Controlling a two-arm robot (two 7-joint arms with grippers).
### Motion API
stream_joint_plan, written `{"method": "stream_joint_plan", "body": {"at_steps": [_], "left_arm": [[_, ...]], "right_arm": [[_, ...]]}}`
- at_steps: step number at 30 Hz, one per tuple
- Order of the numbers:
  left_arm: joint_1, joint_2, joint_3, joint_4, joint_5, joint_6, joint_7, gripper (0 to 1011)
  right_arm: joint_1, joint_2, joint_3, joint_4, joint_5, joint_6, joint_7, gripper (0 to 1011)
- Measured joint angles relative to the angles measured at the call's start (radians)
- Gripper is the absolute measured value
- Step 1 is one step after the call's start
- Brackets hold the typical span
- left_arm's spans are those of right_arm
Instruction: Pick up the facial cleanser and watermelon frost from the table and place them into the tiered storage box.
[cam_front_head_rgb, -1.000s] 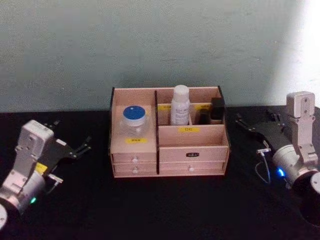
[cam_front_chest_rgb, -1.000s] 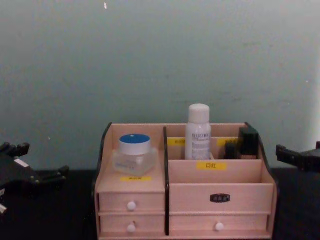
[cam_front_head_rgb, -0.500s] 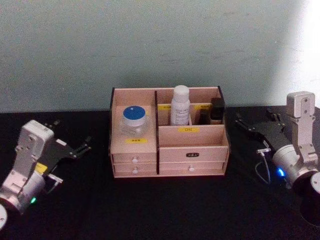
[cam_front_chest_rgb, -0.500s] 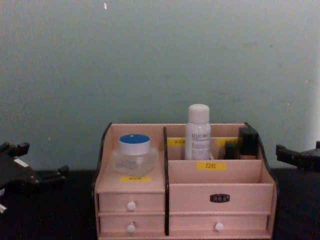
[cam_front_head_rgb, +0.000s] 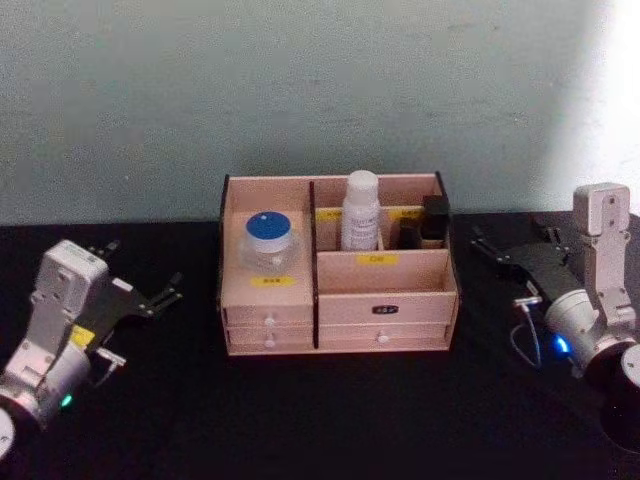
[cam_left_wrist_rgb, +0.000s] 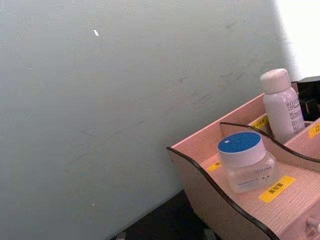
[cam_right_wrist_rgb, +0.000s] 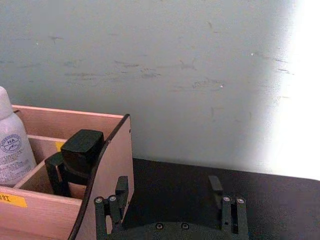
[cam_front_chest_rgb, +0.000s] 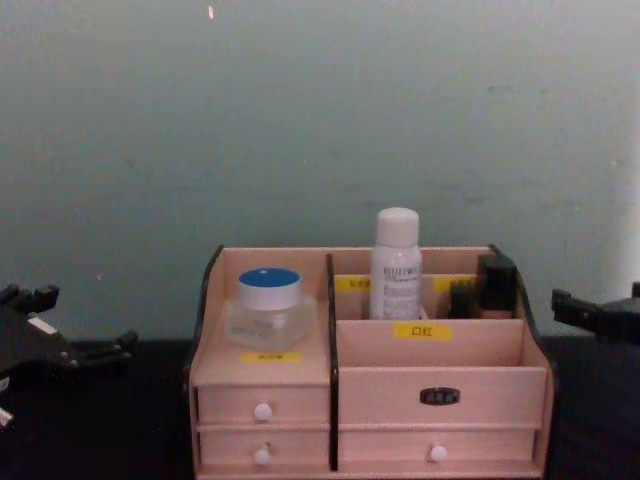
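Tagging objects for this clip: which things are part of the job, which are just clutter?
Job: facial cleanser, upright in a rear compartment; watermelon frost, in the left compartment; tiered storage box; left gripper and right gripper, both open, flanking the box.
Clutter: small dark bottle.

The head view looks down and forward from above the near side of the black table (cam_front_head_rgb: 320, 420), taking in the whole tiered storage box (cam_front_head_rgb: 385, 295) at mid distance with both arms at its flanks. The chest view sits lower and closer, facing the tiered storage box (cam_front_chest_rgb: 440, 370) front-on so its drawers face the lens. The left wrist view looks from the left, close in, across the tiered storage box (cam_left_wrist_rgb: 210, 195) toward the far wall. The right wrist view looks from the right past the right gripper (cam_right_wrist_rgb: 171, 200) at the tiered storage box (cam_right_wrist_rgb: 107, 165) side. All four views share the box and the far wall.
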Motion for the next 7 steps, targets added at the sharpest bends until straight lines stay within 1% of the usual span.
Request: {"method": "stream_joint_plan", "body": {"at_steps": [7], "left_arm": [[0.000,0.000,0.000,0.000,0.000,0.000,0.000,1002]], "right_arm": [[0.000,0.000,0.000,0.000,0.000,0.000,0.000,1003]]}}
